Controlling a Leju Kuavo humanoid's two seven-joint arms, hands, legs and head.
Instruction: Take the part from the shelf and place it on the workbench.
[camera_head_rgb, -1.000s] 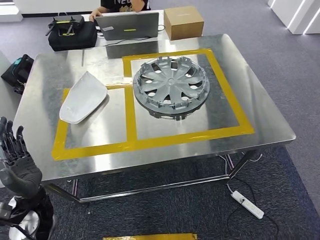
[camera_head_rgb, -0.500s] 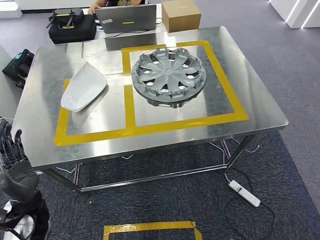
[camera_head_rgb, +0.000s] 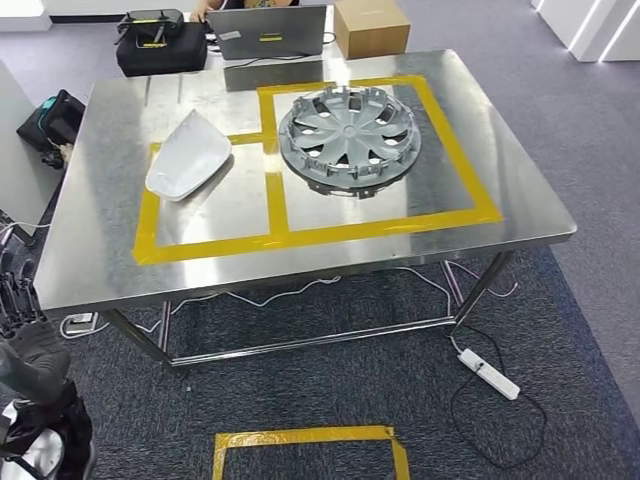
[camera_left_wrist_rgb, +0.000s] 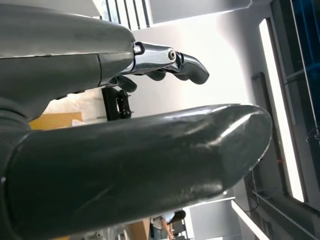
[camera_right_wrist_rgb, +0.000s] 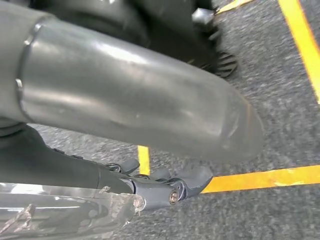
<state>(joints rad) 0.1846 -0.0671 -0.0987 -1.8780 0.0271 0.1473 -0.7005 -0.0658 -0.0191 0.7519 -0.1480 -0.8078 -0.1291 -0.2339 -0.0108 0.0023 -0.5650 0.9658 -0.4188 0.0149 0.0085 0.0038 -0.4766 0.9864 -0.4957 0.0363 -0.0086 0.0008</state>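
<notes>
– Left hand (camera_head_rgb: 34, 350) first: what is it doing down at the near corner of the bright steel workbench (camera_head_rgb: 98, 260)?

– It hangs below the table edge with its fingers (camera_head_rgb: 15, 295) pointing up and spread. The left wrist view shows thumb and fingers apart with nothing between them, so it is empty.

– And the right hand (camera_right_wrist_rgb: 113, 125)?

– It hangs over grey carpet and a yellow floor stripe (camera_right_wrist_rgb: 264, 177), fingers loosely extended. It carries nothing that I can make out.

– Where is the part, then?

– A white, smooth, shell-shaped plastic cover (camera_head_rgb: 187, 155) lies inside the left box marked with yellow tape (camera_head_rgb: 317, 236). A grey round spoked wheel cover (camera_head_rgb: 349, 135) fills the larger right box. The tape looks like assigned spots, one per piece, which would explain why the two lie apart and not stacked. With both hands free, I judge the placing done for whatever is on the table.

– Which of the two is the task's part?

– I cannot tell. The shelf it would come from lies outside these pictures.

– Anything else unclear?

– Of the grey open laptop (camera_head_rgb: 268, 32), brown cardboard box (camera_head_rgb: 371, 26) and black carrying case (camera_head_rgb: 160, 45) at the far edge, only the box is partly cut off, as is a person behind the laptop. A yellow taped rectangle on the floor (camera_head_rgb: 309, 437) runs out of frame, perhaps a standing mark. Something pale and crumpled-looking beside the right hand's fingers is too blurred to name.
</notes>
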